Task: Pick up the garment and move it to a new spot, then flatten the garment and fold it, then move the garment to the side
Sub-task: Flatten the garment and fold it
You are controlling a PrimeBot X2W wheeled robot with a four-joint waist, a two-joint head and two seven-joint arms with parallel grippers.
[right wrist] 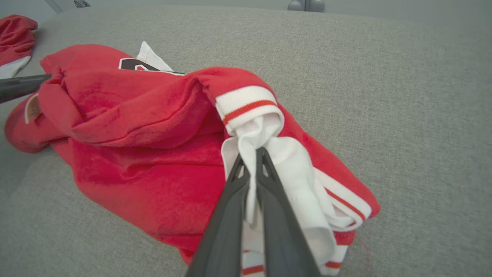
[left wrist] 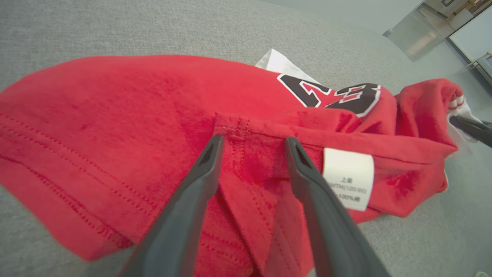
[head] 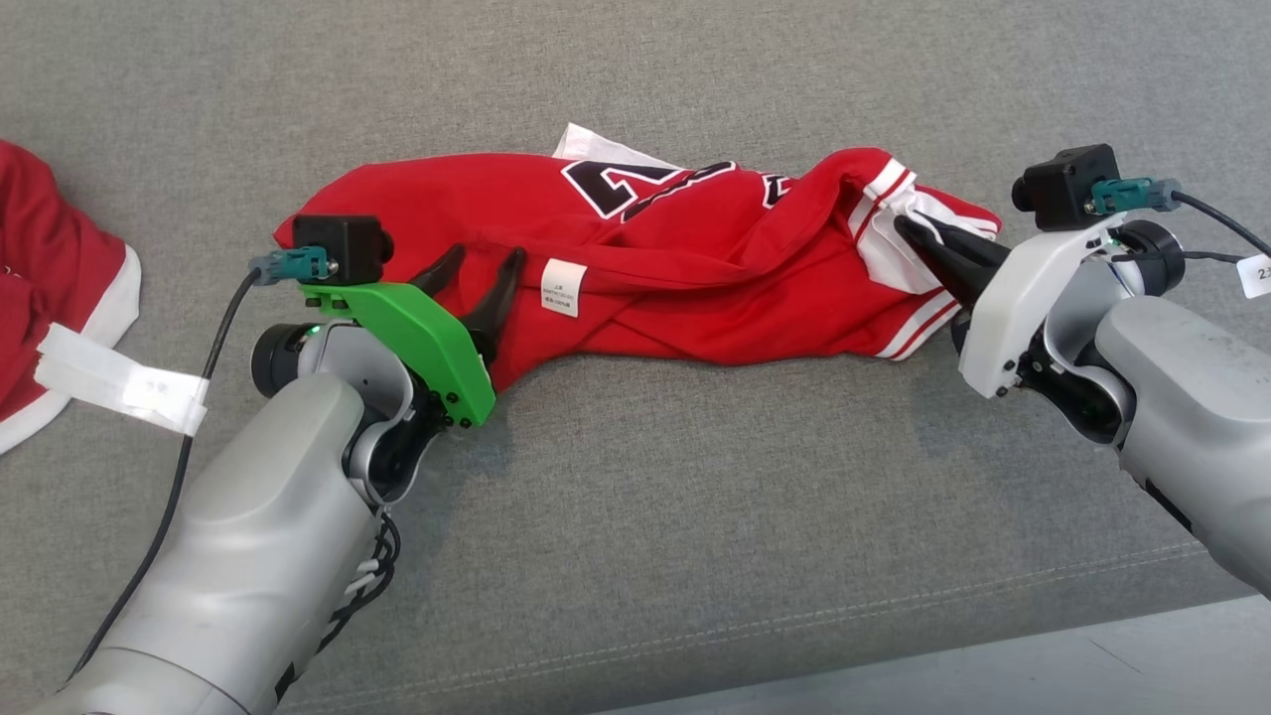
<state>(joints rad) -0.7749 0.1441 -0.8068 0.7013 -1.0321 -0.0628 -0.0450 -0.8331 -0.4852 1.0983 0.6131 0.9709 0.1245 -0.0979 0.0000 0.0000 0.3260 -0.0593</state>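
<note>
Half the jersey (head: 695, 278) number (head: 645, 184) hides in folds; right hand (head: 909, 226) pinches white trim (right wrist: 257, 123), left hand (head: 487, 253) gapes.

The second red garment (head: 50, 278) runs off the head view's left edge, so I can't make out its shape. Folds of the garment (head: 695, 268) swallow part of its black number (head: 645, 184), and I can't read it whole. The print on the care label (left wrist: 348, 179) is too small for me, and a finger of my left pincer (left wrist: 253, 141) covers its lower corner. A white tag (head: 1257, 276) is cut by the right edge.
</note>
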